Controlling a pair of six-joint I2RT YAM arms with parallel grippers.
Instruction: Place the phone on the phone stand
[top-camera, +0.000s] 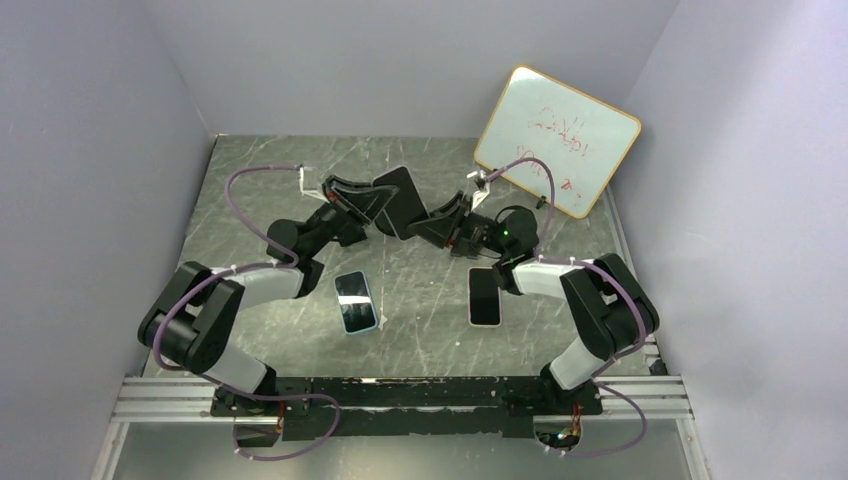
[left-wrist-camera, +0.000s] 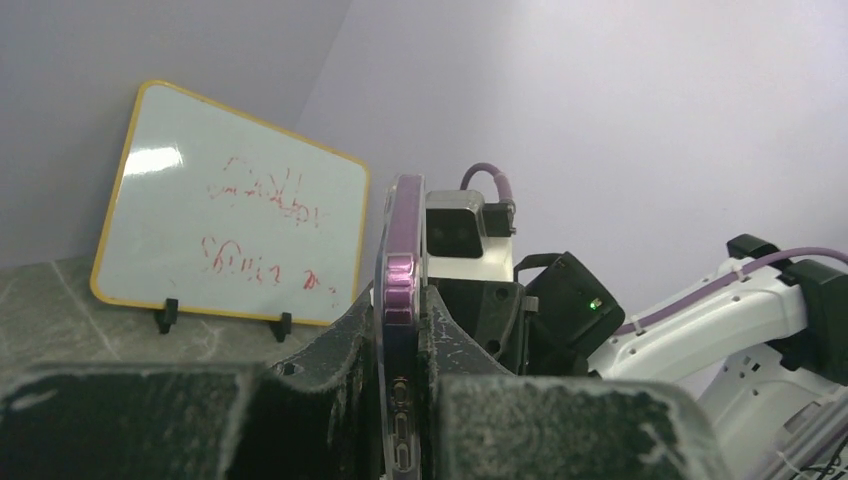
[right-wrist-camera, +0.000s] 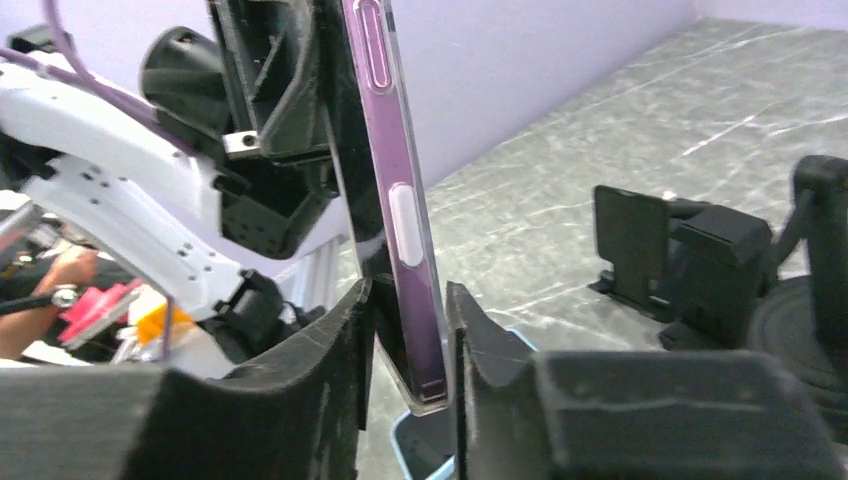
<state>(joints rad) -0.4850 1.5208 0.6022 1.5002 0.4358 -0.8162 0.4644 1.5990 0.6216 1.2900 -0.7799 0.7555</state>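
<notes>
A purple-cased phone (top-camera: 398, 200), held aloft, barred mid-table. Nearer the front edge a blue-cased phone (top-camera: 355, 302) and a white-edged phone (top-camera: 485, 297) lay flat, a bare lane of grey marble table (top-camera: 425, 300) between them. A yellow-framed whiteboard (top-camera: 557, 140) closed the far-right corner.

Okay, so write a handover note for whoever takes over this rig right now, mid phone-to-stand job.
Left gripper: shut on the purple-cased phone, held off the table.
Right gripper: fingers straddle the phone's other end; grip unclear.
Phone stand: on the table, nothing on it.
A blue-cased phone and a white-cased phone lie flat on the table.
Done: phone lifted. Left: seat it on the stand.
</notes>
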